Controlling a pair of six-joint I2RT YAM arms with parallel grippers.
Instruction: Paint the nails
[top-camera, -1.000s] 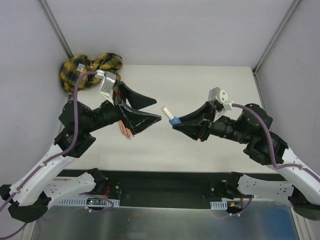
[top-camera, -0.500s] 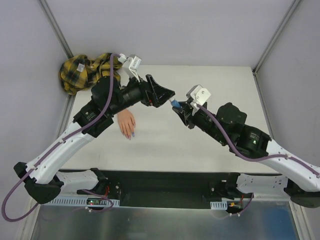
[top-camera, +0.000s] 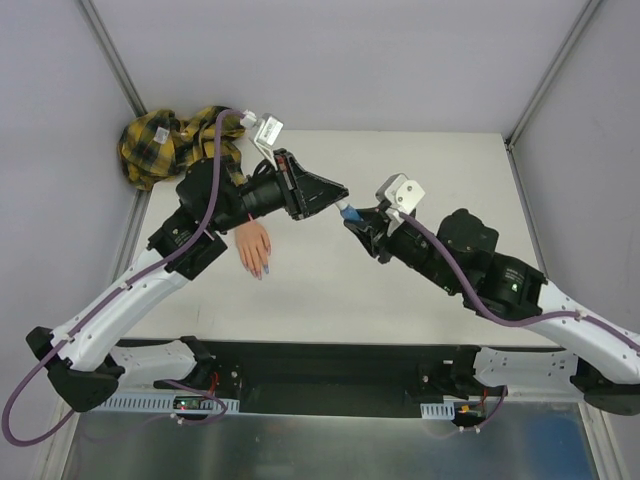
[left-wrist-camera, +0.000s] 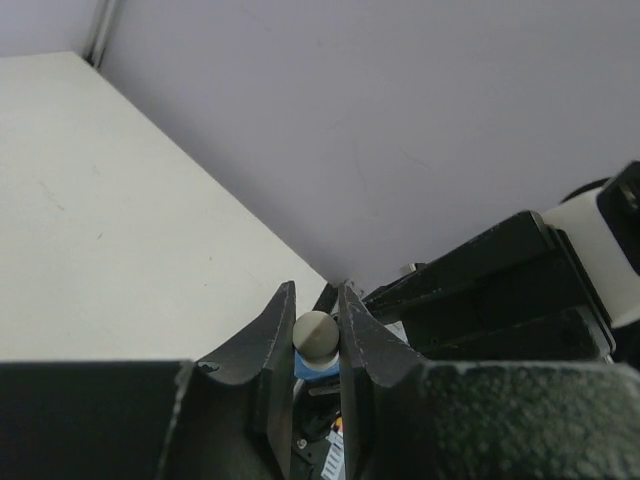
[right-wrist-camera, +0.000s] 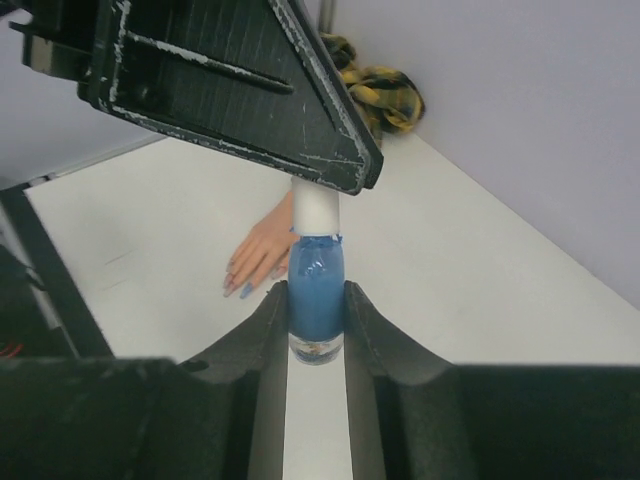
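Note:
A small blue bottle with a white cap is held in the air above the table. My right gripper is shut on its blue body. My left gripper is shut on the cap, and the two grippers meet tip to tip at the bottle. The flesh-coloured mannequin hand lies flat on the table below the left arm. Its nails are long and pinkish-purple, and one looks blue. Its yellow-black plaid sleeve bunches in the far left corner.
Grey walls close the table at the back and both sides, with the white table running up to them. The left arm passes over the mannequin's wrist. A black rail runs along the near edge by the arm bases.
My left arm has moved a short way to the bottle, and its jaws have shut on the cap. My right arm carried the bottle a little toward the back.

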